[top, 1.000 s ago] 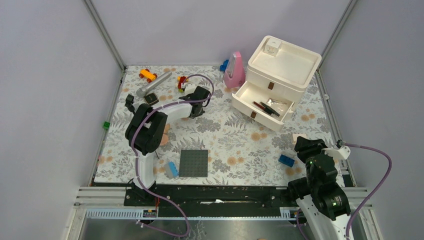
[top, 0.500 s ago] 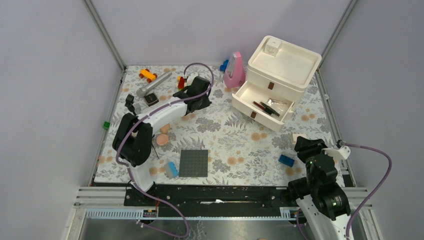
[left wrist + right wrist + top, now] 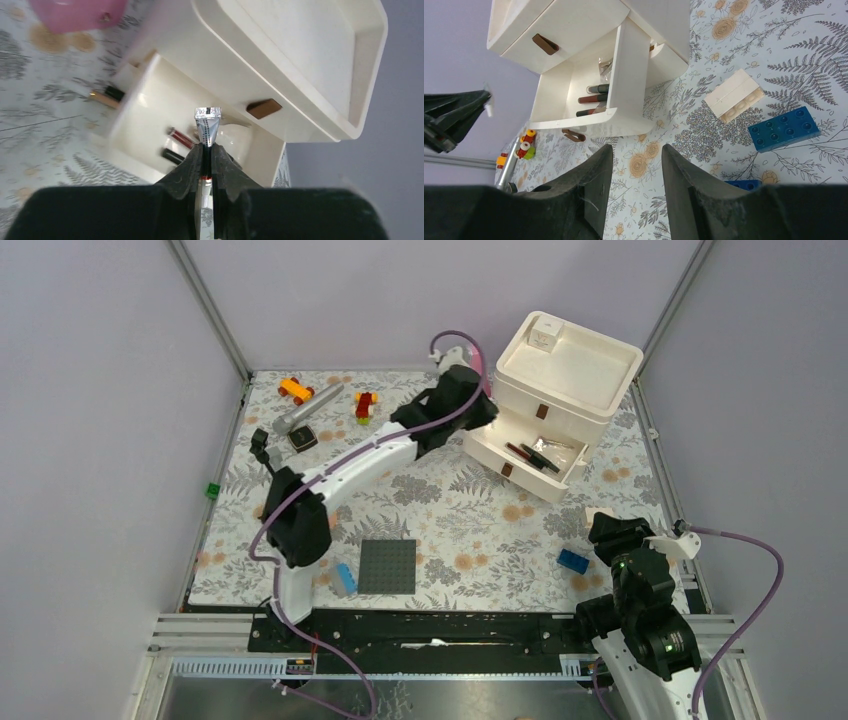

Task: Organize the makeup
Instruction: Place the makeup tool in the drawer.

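Note:
My left gripper (image 3: 206, 147) is shut on a small silver makeup tube (image 3: 207, 122). Its crimped end sticks out past the fingertips, and a red band and white cap show between the fingers. The tube hangs over the open lower drawer (image 3: 145, 107) of the cream drawer unit (image 3: 570, 365). In the drawer lie a red stick (image 3: 181, 138) and black sticks (image 3: 538, 456). In the top view the left gripper (image 3: 468, 400) is at the unit's left side. My right gripper (image 3: 634, 155) is open and holds nothing, high over the table near the front right (image 3: 612, 530).
A pink object (image 3: 75, 11) stands just left of the unit. A tan stick with a black end (image 3: 107, 96) lies by the drawer's outer wall. A beige block (image 3: 734, 95) and blue bricks (image 3: 784, 129) lie near my right gripper. The grey studded plate (image 3: 388, 566) and toy bricks (image 3: 364, 405) lie to the left.
The left arm has swung from the toy bricks at the back left across to the drawer unit, carrying the tube. The right arm has not moved.

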`<state>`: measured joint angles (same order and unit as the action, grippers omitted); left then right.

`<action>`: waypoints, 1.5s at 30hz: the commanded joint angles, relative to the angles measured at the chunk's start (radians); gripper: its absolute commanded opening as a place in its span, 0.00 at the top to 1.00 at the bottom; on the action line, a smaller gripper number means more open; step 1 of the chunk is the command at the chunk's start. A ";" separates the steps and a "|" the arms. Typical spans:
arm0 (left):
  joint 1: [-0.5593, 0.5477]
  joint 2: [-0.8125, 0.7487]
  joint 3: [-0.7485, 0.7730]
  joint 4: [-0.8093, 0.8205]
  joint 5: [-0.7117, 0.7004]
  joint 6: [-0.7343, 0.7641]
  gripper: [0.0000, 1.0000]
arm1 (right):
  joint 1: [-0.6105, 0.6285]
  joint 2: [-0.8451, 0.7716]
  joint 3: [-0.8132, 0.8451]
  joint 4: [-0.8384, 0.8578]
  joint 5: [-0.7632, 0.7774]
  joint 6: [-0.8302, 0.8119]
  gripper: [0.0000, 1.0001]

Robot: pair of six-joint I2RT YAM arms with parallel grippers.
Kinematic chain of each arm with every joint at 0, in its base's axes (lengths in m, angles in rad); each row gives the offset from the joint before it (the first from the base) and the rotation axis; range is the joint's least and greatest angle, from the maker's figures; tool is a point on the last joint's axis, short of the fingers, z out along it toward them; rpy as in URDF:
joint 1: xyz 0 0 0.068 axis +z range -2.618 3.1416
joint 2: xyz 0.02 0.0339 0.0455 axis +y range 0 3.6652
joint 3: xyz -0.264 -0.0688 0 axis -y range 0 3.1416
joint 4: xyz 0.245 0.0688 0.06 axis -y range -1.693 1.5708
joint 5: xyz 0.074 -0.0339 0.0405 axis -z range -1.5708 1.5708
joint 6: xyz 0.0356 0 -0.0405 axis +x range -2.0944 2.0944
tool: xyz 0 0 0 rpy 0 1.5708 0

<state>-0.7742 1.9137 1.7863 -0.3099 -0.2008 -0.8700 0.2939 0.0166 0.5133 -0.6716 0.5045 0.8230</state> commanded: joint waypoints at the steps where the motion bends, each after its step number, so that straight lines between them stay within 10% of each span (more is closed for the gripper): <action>1: -0.040 0.115 0.124 0.032 0.054 -0.029 0.93 | 0.004 -0.009 0.029 -0.009 0.026 0.017 0.52; 20: -0.063 0.137 0.163 0.077 0.067 0.103 0.55 | 0.006 -0.009 0.028 -0.008 0.028 0.018 0.51; 45: 0.007 -0.648 -0.878 -0.017 -0.304 0.090 0.34 | 0.005 -0.010 0.004 0.028 0.014 -0.001 0.52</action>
<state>-0.7689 1.3319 0.9695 -0.3573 -0.4698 -0.7650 0.2939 0.0166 0.5129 -0.6888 0.5060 0.8310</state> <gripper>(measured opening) 0.631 0.484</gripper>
